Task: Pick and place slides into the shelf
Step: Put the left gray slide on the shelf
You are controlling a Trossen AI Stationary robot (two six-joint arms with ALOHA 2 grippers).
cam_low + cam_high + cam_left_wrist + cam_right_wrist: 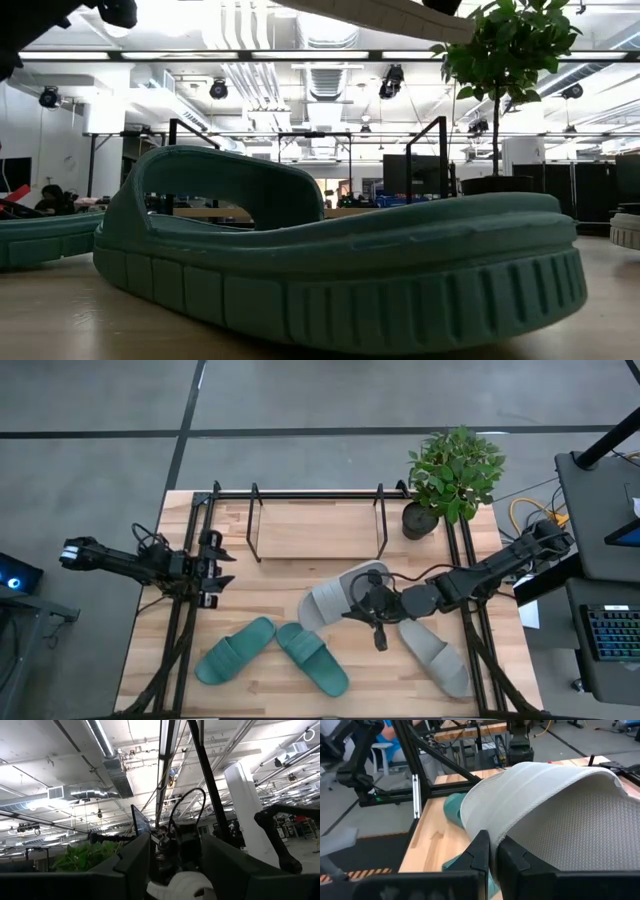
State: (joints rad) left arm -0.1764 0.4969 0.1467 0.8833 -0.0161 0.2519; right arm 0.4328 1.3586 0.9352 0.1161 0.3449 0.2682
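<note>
While raised off table, grey slide [335, 598] pinched in right end effector [364, 603].

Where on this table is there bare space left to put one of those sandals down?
The shelf is bare between its black end loops. Bare wood also lies between the shelf and the teal slides. It is crowded right of centre: the right gripper is shut on a grey slide, with the other grey slide beside it.

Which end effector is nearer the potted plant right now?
The right. The right end effector holds a grey slide at mid-table, diagonally in front of the potted plant. The left end effector waits near the table's left edge, well across the shelf from it.
</note>
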